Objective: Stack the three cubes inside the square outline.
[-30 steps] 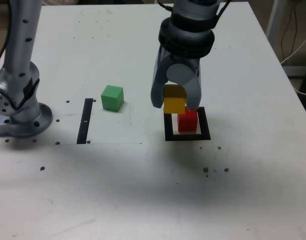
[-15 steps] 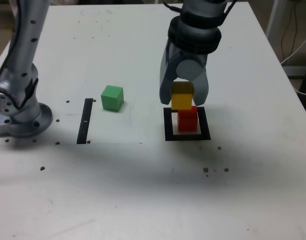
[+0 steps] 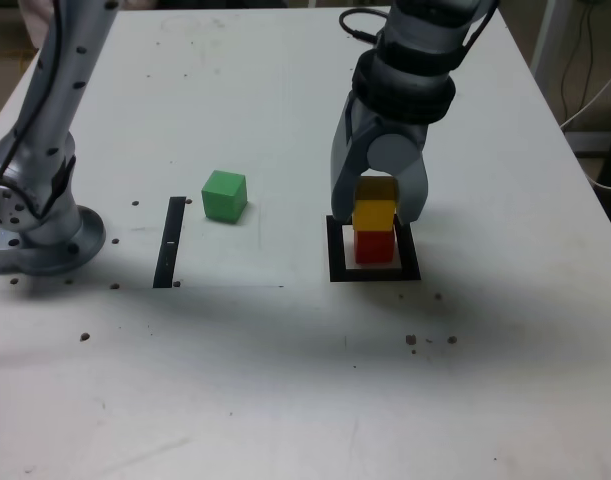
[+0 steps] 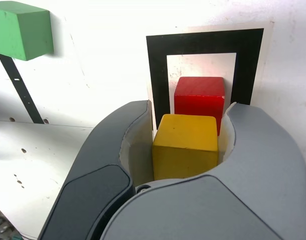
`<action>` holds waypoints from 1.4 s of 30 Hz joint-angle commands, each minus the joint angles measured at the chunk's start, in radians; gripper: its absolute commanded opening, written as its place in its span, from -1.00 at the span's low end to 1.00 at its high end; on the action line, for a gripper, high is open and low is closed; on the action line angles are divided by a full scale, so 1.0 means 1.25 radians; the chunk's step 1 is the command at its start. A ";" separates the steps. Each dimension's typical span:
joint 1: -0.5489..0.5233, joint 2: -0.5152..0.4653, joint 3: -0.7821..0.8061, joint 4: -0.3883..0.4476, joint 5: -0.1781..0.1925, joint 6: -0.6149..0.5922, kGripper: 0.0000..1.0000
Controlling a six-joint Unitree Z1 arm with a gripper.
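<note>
Gripping the matte yellow cube (image 4: 186, 147) between grey curved pincer jaws, near the matte red cube (image 4: 200, 96) inside the thick black square outline (image 4: 158, 75). Matte green cube (image 3: 224, 196) well apart, towards the worktop's (image 3: 255, 400) left edge in the exterior view. Could topple red if lowered off-centre. No readable writing or brands.

The arm (image 3: 405, 75) has silvery-grey casing, black bands and dark dots along one link; black cables run outside it, and its hand (image 4: 186, 147) has rounded grey fingers.
</note>
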 commanded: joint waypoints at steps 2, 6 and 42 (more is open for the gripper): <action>0.000 0.009 -0.005 0.000 -0.003 0.003 -0.34; 0.001 0.014 -0.007 0.000 -0.004 0.005 -0.34; 0.022 0.012 0.008 -0.008 -0.002 0.051 0.99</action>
